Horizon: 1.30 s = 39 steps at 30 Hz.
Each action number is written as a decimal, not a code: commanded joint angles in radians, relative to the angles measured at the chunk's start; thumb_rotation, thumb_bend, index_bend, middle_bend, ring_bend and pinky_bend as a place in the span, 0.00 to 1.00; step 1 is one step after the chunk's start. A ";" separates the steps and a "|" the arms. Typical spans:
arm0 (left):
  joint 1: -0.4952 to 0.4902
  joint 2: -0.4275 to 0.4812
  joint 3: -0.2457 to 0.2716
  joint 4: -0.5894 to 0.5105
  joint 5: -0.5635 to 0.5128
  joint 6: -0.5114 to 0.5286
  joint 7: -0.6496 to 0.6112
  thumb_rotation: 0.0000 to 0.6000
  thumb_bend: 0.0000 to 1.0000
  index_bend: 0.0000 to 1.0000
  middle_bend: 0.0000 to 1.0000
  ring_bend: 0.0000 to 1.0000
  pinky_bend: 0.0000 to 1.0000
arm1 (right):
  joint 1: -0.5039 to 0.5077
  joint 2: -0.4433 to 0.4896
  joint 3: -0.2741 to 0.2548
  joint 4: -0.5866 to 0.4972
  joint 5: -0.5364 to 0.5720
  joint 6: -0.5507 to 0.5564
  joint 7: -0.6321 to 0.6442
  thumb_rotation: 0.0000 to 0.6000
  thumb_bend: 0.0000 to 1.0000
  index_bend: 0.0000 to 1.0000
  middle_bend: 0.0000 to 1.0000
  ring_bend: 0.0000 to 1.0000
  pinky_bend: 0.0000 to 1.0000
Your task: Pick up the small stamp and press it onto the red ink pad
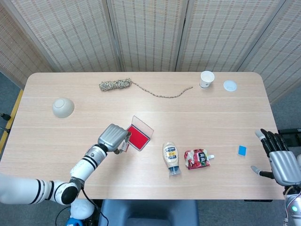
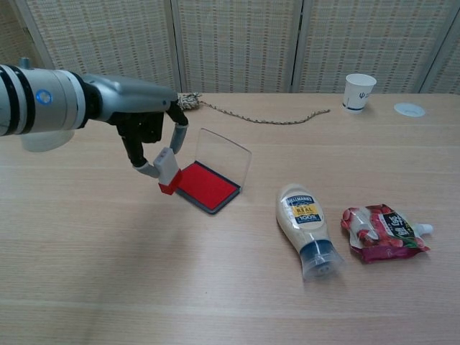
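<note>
My left hand (image 2: 147,136) (image 1: 113,136) pinches the small stamp (image 2: 168,171), a pale block with a red underside, and holds it in the air just left of the red ink pad (image 2: 205,185) (image 1: 138,137). The pad lies open on the table with its clear lid (image 2: 223,157) standing up behind it. The stamp is off the pad and tilted. My right hand (image 1: 282,157) hovers open beyond the table's right edge in the head view, with nothing in it.
A mayonnaise bottle (image 2: 306,228) and a red pouch (image 2: 381,233) lie right of the pad. A rope (image 1: 141,87), a paper cup (image 1: 206,79), a round lid (image 1: 229,85), a bowl (image 1: 62,107) and a small blue piece (image 1: 241,150) are spread about the table.
</note>
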 commanded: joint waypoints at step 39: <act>0.113 -0.211 -0.012 0.264 0.143 -0.092 0.023 1.00 0.53 0.76 1.00 0.83 0.94 | -0.009 -0.003 0.007 -0.005 0.006 0.016 -0.018 1.00 0.11 0.00 0.00 0.00 0.00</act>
